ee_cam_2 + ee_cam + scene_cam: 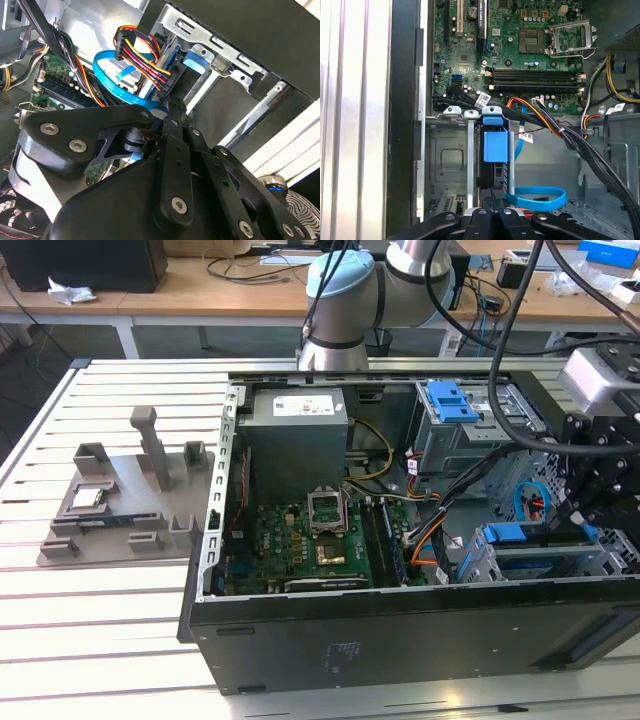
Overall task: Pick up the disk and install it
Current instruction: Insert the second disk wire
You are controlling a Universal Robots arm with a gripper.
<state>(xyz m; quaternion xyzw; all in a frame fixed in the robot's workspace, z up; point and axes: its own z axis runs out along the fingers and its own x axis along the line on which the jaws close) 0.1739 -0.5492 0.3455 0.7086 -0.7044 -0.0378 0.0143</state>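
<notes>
Black hand, grip state unclear, hangs inside the computer case on a white slatted table.

1 PC case, 1 mobo, prob. 2 drive cages

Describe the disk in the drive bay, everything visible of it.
In the first wrist view the disk is seen end-on, slotted between the upright rails of the grey metal bay. Its blue plastic carrier end faces the camera, with a dark narrow body edge below. The hand is right at its near end. Whether they touch is hidden. A blue cable loops beside it.
</notes>
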